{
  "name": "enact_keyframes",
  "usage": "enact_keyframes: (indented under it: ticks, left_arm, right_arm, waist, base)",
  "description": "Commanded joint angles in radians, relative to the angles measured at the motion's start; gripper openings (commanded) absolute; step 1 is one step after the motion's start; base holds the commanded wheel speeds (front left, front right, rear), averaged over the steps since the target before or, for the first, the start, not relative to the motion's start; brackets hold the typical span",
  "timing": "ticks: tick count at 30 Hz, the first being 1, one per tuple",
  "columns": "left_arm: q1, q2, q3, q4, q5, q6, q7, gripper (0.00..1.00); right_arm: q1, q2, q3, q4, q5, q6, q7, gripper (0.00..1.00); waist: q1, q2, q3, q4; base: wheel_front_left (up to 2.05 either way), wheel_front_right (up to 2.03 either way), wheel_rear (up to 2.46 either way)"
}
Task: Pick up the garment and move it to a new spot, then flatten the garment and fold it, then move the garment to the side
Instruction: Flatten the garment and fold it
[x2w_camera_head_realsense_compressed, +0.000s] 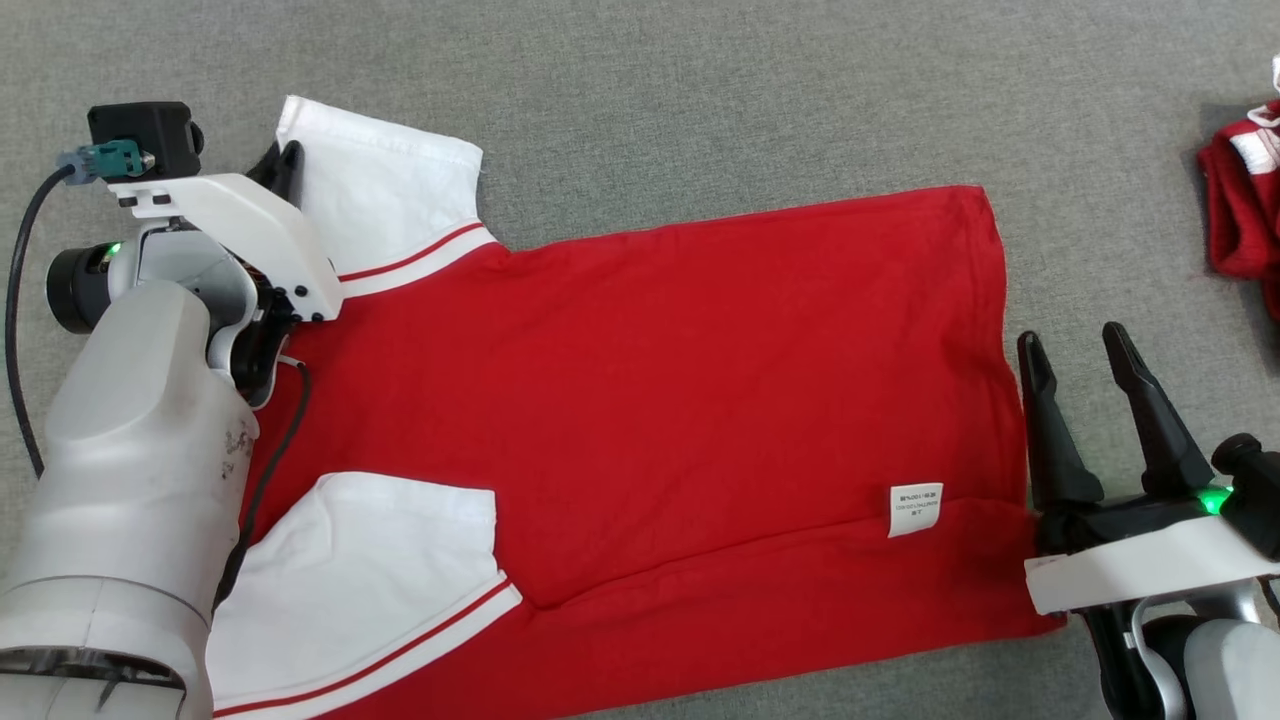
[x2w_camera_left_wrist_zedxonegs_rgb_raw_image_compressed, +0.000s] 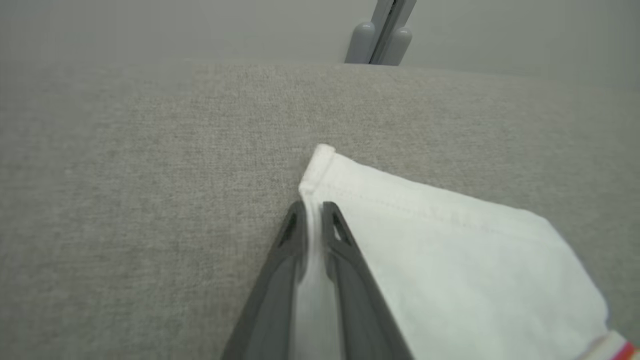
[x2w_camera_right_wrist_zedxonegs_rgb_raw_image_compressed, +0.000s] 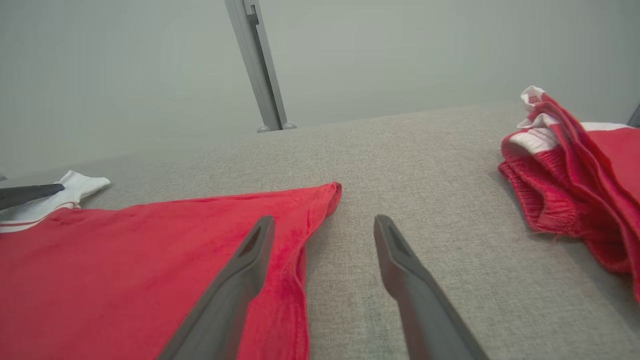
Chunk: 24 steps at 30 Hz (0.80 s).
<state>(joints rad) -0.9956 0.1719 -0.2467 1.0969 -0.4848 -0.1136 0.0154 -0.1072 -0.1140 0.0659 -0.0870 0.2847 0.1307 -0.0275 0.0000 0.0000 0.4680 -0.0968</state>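
Toward the desk's (x2w_camera_head_realsense_compressed: 700, 90) far-left corner, the left fingers (x2w_camera_head_realsense_compressed: 285, 165) are closed on the outer cuff corner of the far sleeve (x2w_camera_head_realsense_compressed: 390, 215). The left wrist view confirms the hold: a strip of white cuff is pinched between the two fingers (x2w_camera_left_wrist_zedxonegs_rgb_raw_image_compressed: 292, 240), and the rest of the sleeve (x2w_camera_left_wrist_zedxonegs_rgb_raw_image_compressed: 450, 260) lies flat on the desk.

The garment (x2w_camera_head_realsense_compressed: 700, 380) is spread flat across the middle of the desk. Its long axis runs parallel to the near edge, with the sleeves at the left end and the hem (x2w_camera_head_realsense_compressed: 1005, 350) at the right end. The near sleeve (x2w_camera_head_realsense_compressed: 370, 580) lies flat toward the near-left corner, with no fingers on it. A care label (x2w_camera_head_realsense_compressed: 915, 508) shows near the hem.

At the right end, the right fingers (x2w_camera_head_realsense_compressed: 1150, 420) stand apart and hold nothing. They sit just beside the near stretch of the hem and point toward the far edge. In the right wrist view, one finger (x2w_camera_right_wrist_zedxonegs_rgb_raw_image_compressed: 250, 255) is over red cloth and the other is over bare desk; they touch neither. The far hem corner (x2w_camera_head_realsense_compressed: 985, 195) lies straight ahead of them, along the hem.

Judgement: the step in hand is the fold. The left arm already holds the far-side cloth. A matching hold at the hem would require the right fingers to advance along the hem toward the far corner.

A second red garment (x2w_camera_head_realsense_compressed: 1240, 210) lies bunched at the right edge, well apart.
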Motion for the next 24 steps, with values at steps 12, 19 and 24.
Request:
enact_keyframes:
  ticks: [12,19,24]
  left_arm:
    - [-0.067,-0.022,-0.044,0.047,-0.009,-0.017,-0.16,0.0]
    - [-0.079,-0.049,-0.093,0.021,-0.045,-0.017,-0.213,0.0]
    - [-0.061,-0.051,-0.137,-0.008,-0.087,-0.017,-0.231,0.0]
  right_arm:
    - [-0.198,-0.096,-0.051,0.136,0.059,0.0,0.002,1.0]
    - [-0.362,-0.174,0.046,0.333,0.125,0.0,0.102,1.0]
    - [-0.424,-0.203,0.093,0.458,0.178,0.0,0.175,0.4]
  waist:
    - [0.0,0.0,0.008,0.042]
    - [0.0,0.0,0.022,0.087]
    - [0.0,0.0,0.025,0.11]
  base:
    - [0.0,0.0,0.0]
    - [0.0,0.0,0.0]
    - [0.0,0.0,0.0]
